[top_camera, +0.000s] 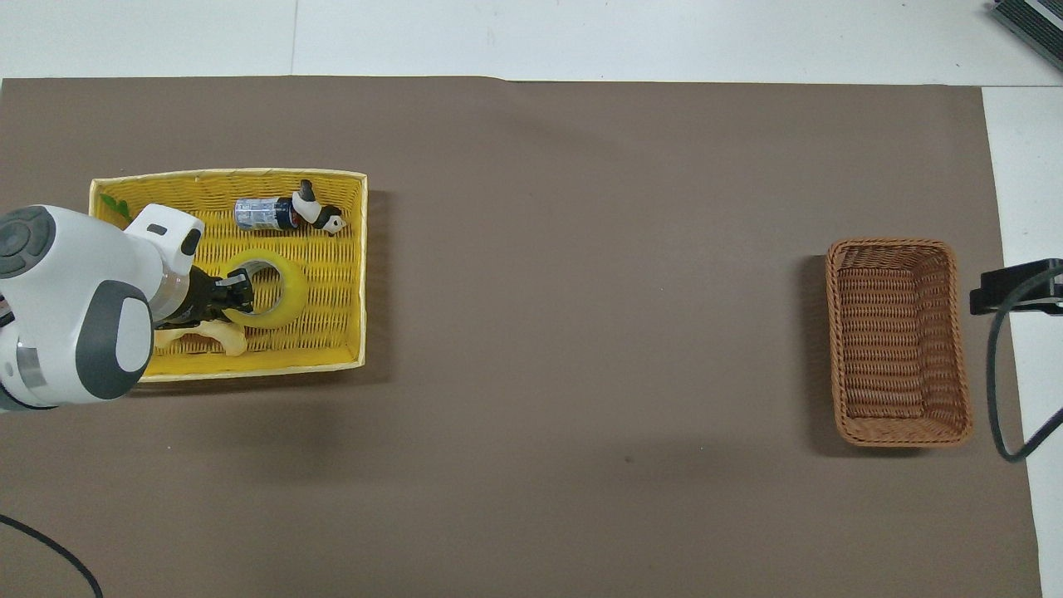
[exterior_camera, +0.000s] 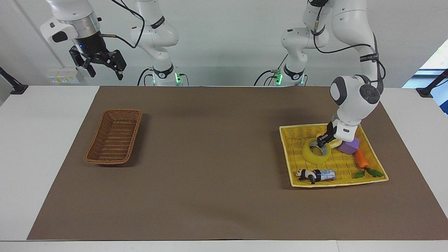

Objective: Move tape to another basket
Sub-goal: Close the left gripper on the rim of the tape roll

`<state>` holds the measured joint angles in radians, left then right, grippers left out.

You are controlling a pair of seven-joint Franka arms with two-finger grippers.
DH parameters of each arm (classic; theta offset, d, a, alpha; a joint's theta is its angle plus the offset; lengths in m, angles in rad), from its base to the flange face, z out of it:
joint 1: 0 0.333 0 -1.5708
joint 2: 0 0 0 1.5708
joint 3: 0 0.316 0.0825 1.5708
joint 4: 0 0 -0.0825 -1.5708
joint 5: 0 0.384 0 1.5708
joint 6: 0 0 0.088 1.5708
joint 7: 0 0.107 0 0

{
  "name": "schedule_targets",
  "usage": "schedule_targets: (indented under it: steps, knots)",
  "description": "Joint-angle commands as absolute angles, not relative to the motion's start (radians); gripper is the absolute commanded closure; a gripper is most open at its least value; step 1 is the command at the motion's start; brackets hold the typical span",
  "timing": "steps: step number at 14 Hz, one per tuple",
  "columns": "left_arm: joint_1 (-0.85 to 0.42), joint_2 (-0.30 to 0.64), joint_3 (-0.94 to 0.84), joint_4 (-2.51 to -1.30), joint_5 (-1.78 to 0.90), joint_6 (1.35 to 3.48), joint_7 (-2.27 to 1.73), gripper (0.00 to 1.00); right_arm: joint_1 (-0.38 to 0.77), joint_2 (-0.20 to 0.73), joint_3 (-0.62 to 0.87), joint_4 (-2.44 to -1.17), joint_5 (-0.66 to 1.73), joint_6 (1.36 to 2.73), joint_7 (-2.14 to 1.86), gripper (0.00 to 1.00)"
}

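The tape (exterior_camera: 313, 156), a translucent yellow ring with a grey-white core, is in the yellow woven tray (exterior_camera: 286, 154) at the left arm's end of the table. It also shows in the overhead view (top_camera: 286, 286). My left gripper (exterior_camera: 321, 141) reaches down into the tray and is shut on the tape's rim on the side nearer the robots, with one finger inside the ring (top_camera: 237, 291). The brown wicker basket (exterior_camera: 120, 111) stands empty at the right arm's end (top_camera: 889, 243). My right gripper (exterior_camera: 103, 68) waits open, high above the table's edge near the basket.
In the tray with the tape lie a panda toy (exterior_camera: 305, 174) and a small can (exterior_camera: 324, 174), a purple block (exterior_camera: 350, 146), a carrot (exterior_camera: 362, 160) and a pale crescent piece (top_camera: 203, 339). A brown mat (exterior_camera: 210, 157) covers the table between tray and basket.
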<state>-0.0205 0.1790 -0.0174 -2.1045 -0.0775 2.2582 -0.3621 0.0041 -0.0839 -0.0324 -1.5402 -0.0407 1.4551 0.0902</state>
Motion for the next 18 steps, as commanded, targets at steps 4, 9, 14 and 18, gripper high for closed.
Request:
schedule_targets:
  steps: [4, 9, 14, 18]
  knots:
    - [-0.029, 0.155, -0.011, -2.164, -0.089, 2.283, -0.345, 0.65, -0.008, -0.083, -0.025, -1.529, -0.035, 1.445, 0.092, 0.00]
    - [-0.031, 0.160, -0.011, -2.207, -0.089, 2.347, -0.310, 0.84, -0.008, -0.083, -0.026, -1.529, -0.035, 1.445, 0.092, 0.00]
    - [-0.044, 0.158, -0.011, -2.119, -0.087, 2.243, -0.316, 1.00, -0.008, -0.083, -0.025, -1.529, -0.035, 1.445, 0.092, 0.00]
    - [-0.044, 0.155, -0.012, -1.997, -0.087, 2.129, -0.311, 1.00, -0.008, -0.083, -0.026, -1.528, -0.035, 1.445, 0.095, 0.00]
